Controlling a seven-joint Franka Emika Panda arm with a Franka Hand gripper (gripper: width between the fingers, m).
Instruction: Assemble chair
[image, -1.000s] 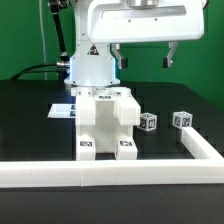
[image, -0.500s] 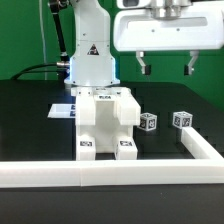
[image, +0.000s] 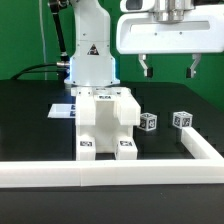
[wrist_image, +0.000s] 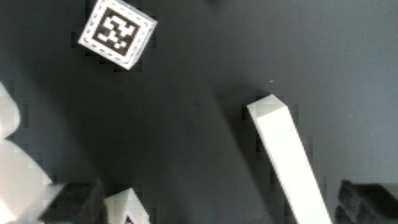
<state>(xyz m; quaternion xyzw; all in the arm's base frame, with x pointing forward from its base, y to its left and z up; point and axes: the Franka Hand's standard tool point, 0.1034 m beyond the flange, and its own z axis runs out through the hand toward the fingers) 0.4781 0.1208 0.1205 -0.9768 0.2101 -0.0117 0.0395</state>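
Note:
The partly built white chair (image: 105, 125) stands mid-table, with black-and-white tags on its front feet. Two small white tagged cubes (image: 148, 122) (image: 182, 120) lie to the exterior view's right of it. My gripper (image: 169, 68) hangs open high above those cubes, with nothing between its fingers (image: 146, 68). In the wrist view a tagged white piece (wrist_image: 116, 30) lies flat on the black table. Another white piece (wrist_image: 128, 205) shows close to one dark fingertip (wrist_image: 71, 205), and the gripper (wrist_image: 214, 212) holds nothing.
A long low white border rail (image: 110, 175) runs along the front and up the exterior view's right side (image: 200, 145); it appears as a white bar (wrist_image: 285, 150) in the wrist view. The marker board (image: 62, 110) lies behind the chair, near the robot base (image: 90, 60).
The gripper has swung to the exterior view's right and come slightly lower, from above the chair to above the two cubes. It stayed open. The parts have not moved.

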